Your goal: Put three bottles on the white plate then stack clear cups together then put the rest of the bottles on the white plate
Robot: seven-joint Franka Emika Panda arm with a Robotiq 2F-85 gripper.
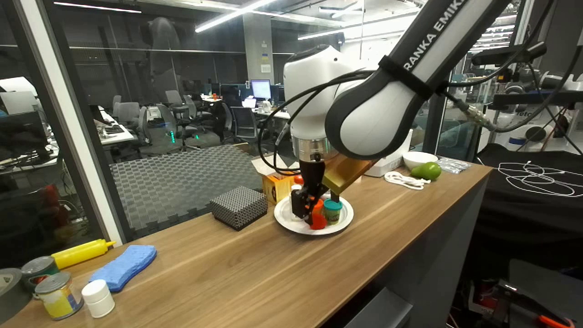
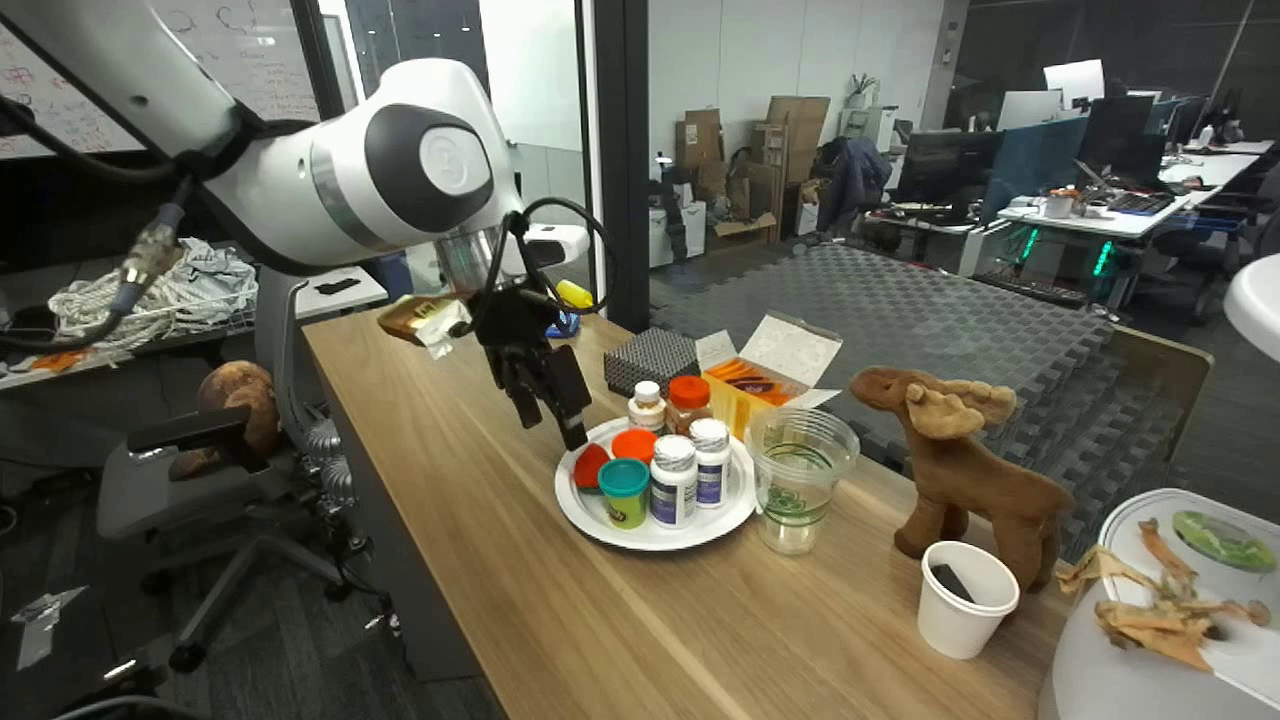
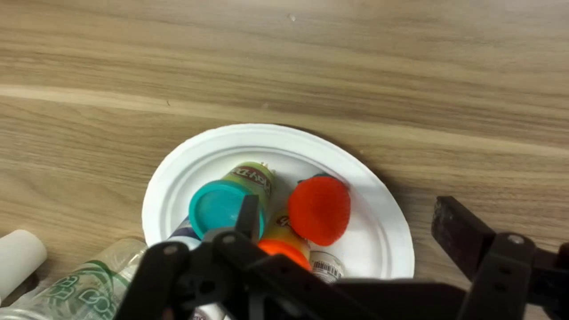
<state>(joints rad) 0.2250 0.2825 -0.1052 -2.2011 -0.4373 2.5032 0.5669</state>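
Note:
My gripper (image 3: 346, 212) stands open above the white plate (image 3: 391, 222), its fingers wide apart, gripping nothing. Between and below them, a rounded red object (image 3: 320, 211) sits on the plate, seemingly tilted. Next to it are a teal-lidded bottle (image 2: 625, 495) and an orange-lidded one (image 2: 634, 445). Two white bottles with purple labels, a nearer (image 2: 673, 490) and a farther (image 2: 712, 465), also stand on the plate. A small white-capped bottle (image 2: 647, 405) and a red-capped bottle (image 2: 690, 400) are at its far side, bases hidden. The clear cups (image 2: 800, 470) look nested, upright beside the plate.
Behind the plate are an opened orange box (image 2: 740, 400) and a dark patterned block (image 2: 650, 360). A toy moose (image 2: 950, 470) and a paper cup (image 2: 960, 610) stand past the cups. A white jar (image 1: 98, 298), a can (image 1: 59, 296) and a blue sponge (image 1: 125, 266) occupy the counter's other end.

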